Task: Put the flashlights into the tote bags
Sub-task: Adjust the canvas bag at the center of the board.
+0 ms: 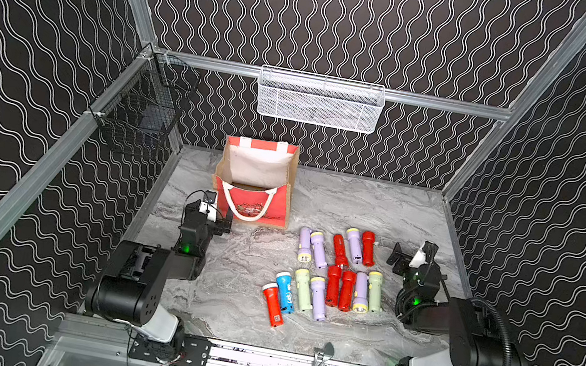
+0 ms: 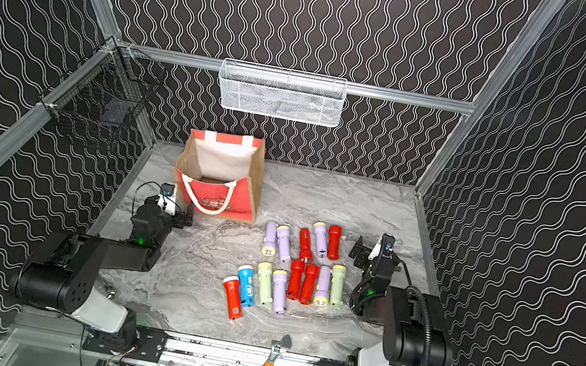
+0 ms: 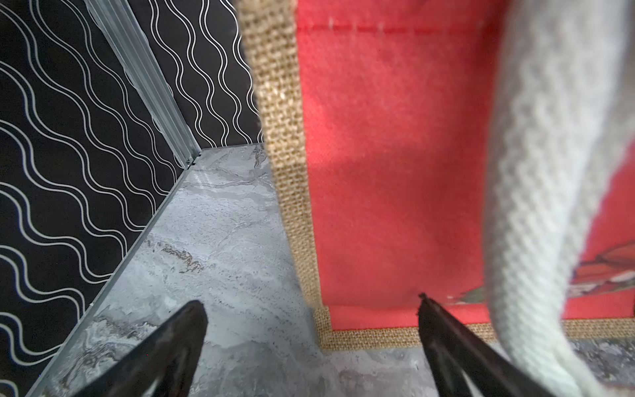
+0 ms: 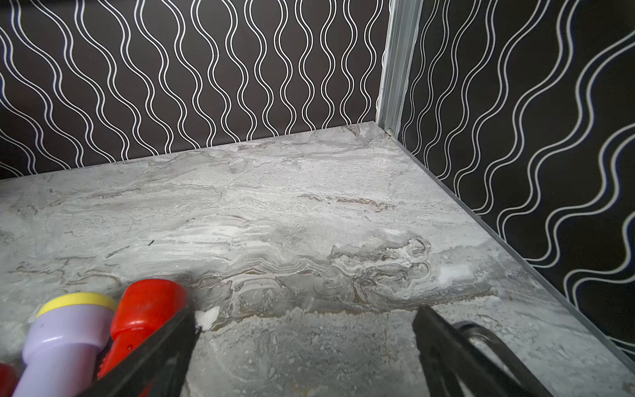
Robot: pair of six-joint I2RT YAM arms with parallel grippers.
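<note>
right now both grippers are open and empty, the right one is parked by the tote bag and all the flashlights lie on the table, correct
Wrong side: the left gripper is the one by the tote bag, as the left wrist view shows; the right gripper sits beside the flashlights. Both are open and empty, and all flashlights lie on the table.

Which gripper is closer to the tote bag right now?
Left. The left gripper is open, right by the front corner of the tote bag, facing its red panel. The right gripper is across the table, beside the flashlights, well away from it.
</note>
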